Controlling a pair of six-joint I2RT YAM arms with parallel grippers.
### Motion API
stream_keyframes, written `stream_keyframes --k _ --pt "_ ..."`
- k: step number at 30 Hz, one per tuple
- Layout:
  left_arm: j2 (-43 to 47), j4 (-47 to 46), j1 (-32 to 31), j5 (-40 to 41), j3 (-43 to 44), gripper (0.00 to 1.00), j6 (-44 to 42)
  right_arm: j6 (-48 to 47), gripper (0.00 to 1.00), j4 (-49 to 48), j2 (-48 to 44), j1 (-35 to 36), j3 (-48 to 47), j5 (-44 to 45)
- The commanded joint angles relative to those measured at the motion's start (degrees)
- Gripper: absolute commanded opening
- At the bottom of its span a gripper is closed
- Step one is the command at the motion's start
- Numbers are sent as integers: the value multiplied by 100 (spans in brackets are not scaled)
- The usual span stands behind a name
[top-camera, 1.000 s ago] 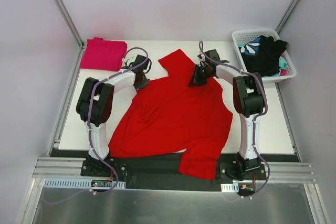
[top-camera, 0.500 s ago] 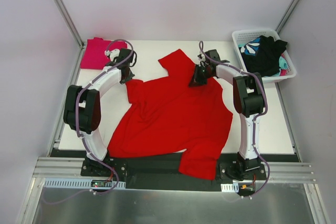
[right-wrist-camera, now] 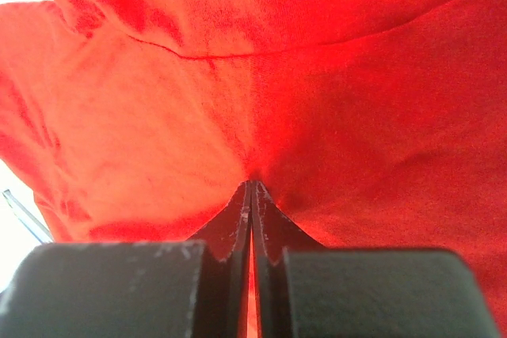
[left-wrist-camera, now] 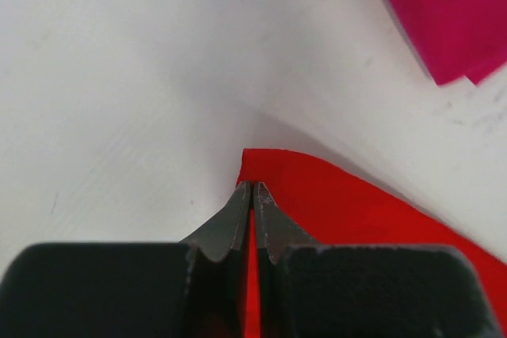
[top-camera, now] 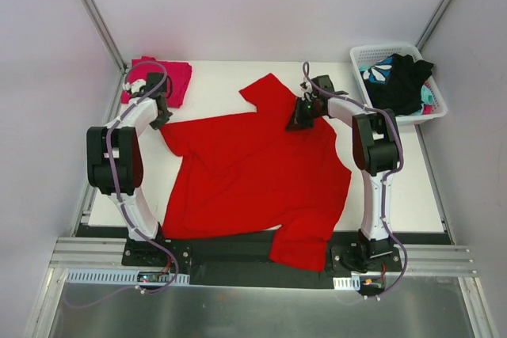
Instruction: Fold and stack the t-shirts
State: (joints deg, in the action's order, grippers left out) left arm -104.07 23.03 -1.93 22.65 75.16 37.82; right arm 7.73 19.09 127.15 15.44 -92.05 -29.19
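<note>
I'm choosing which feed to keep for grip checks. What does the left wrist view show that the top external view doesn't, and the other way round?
Left wrist only: the left gripper with fingers pressed shut on the corner of the red t-shirt. Top external only: the shirt's whole spread, the right gripper on its upper part, and the basket holding black clothes. Both: the red shirt, the pink t-shirt and the white table.
</note>
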Motion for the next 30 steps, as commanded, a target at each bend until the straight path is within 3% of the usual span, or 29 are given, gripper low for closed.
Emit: stream_keyframes --k 1,21,26,30 --pt "-368 97 325 -138 403 0 -187 1 1 -20 161 -138 -217 1" --pt "-1493 246 677 -455 2090 0 -566 36 1 15 327 -393 -427 -113" --pt "-1458 396 729 -490 2127 0 -513 45 1 42 363 -410 -489 -122" --pt "-1371 457 773 -656 2073 14 -531 45 1 42 354 -410 -489 -131"
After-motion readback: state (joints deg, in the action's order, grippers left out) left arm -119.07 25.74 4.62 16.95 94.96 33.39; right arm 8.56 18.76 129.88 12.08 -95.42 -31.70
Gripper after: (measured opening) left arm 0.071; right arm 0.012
